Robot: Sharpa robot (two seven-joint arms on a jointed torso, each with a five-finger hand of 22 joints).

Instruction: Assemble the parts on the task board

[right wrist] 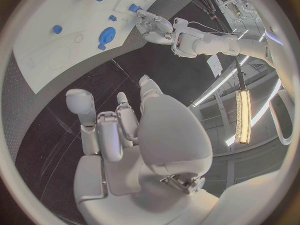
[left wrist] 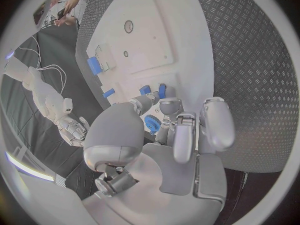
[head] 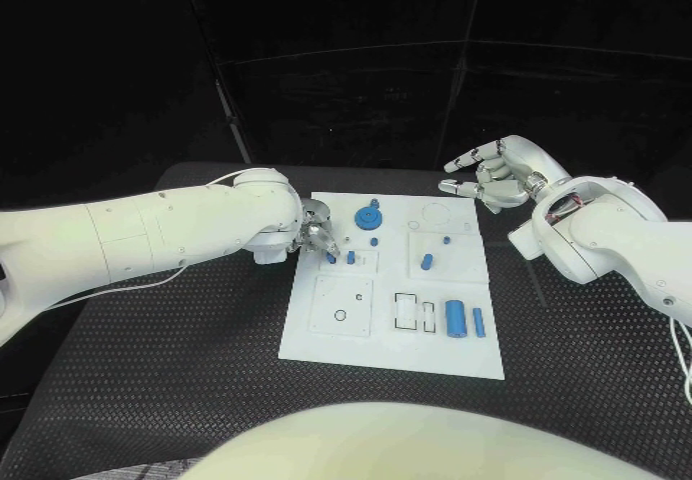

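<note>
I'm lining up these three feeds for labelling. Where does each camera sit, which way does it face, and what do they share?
Head view: on the robot's head, looking down at the task board; both arms reach in.
Left wrist view: behind the left hand, facing the board's blue parts.
Right wrist view: behind the right hand, raised off the board, facing across the table.
Shared: all three show the blue gear, and the right wrist view also catches the left hand.
</note>
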